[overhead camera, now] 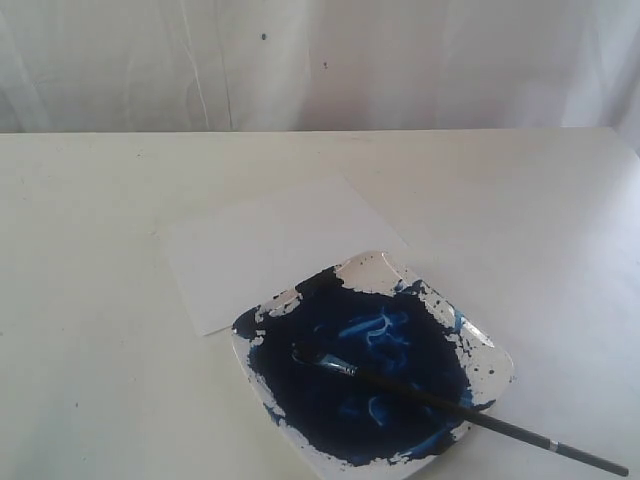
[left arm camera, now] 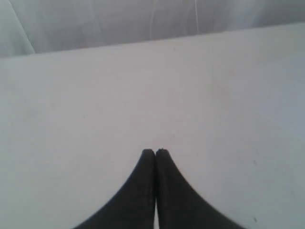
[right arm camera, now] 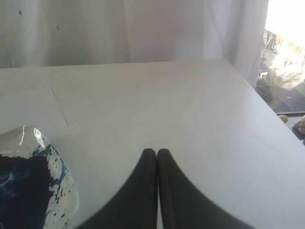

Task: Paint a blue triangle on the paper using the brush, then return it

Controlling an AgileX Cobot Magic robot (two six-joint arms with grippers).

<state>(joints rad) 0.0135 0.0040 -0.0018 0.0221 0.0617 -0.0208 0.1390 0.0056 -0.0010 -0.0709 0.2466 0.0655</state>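
left gripper (left arm camera: 156,151), right gripper (right arm camera: 157,151): closed (empty) | brush (overhead camera: 440,402) diagonal on plate (overhead camera: 372,264), bristles toward paper (overhead camera: 270,245)

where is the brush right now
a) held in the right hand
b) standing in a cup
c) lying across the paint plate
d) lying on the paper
c: the brush lies with its bristles in the blue paint on the plate, its handle sticking out past the rim.
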